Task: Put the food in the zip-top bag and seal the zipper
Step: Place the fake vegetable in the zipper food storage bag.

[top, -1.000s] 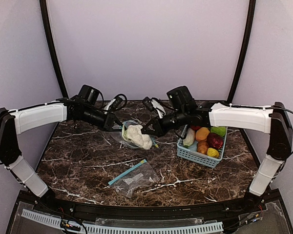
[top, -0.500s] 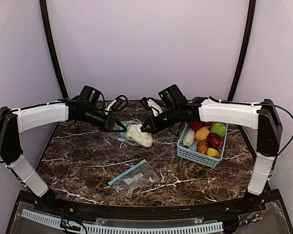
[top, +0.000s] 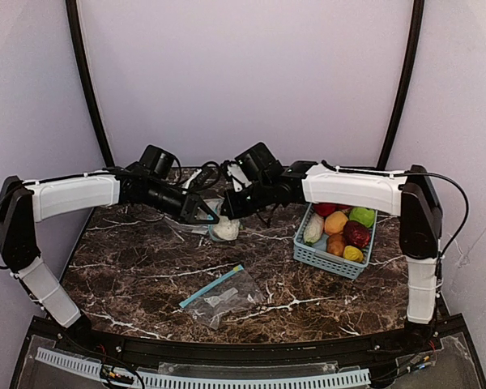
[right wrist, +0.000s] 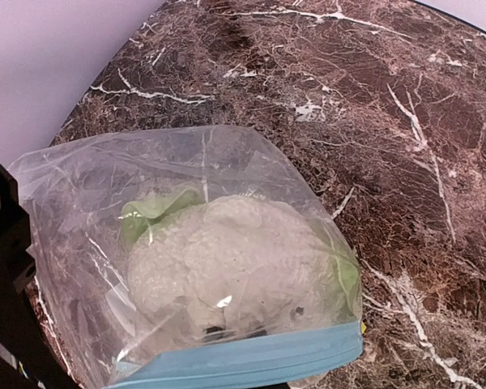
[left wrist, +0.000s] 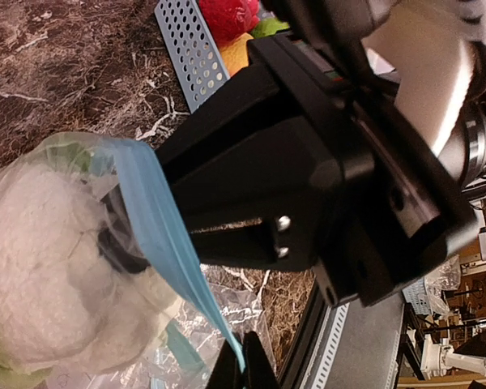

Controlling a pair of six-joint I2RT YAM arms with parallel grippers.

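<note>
Your cauliflower (right wrist: 227,259) is white and knobbly with green leaf at its side, tucked in behind the open blue zipper strip (right wrist: 251,356) of the clear zip-top bag (right wrist: 178,162), well left of the light-blue basket (top: 324,261). Your left gripper (top: 209,216) is clenched on that bag's top edge, and your right gripper's fingers reach inside it. The basket holds a red apple (top: 356,233), a green apple (top: 362,216), and orange and yellow pieces, while a second bag (top: 223,296) lies flat down-left of it.

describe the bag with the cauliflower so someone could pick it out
On the dark marble table, look to the far middle, where the left gripper and right gripper meet. The clear bag is pinched in the left one by its blue zipper strip, a white cauliflower inside; the other bag lies flat nearer the front.
</note>
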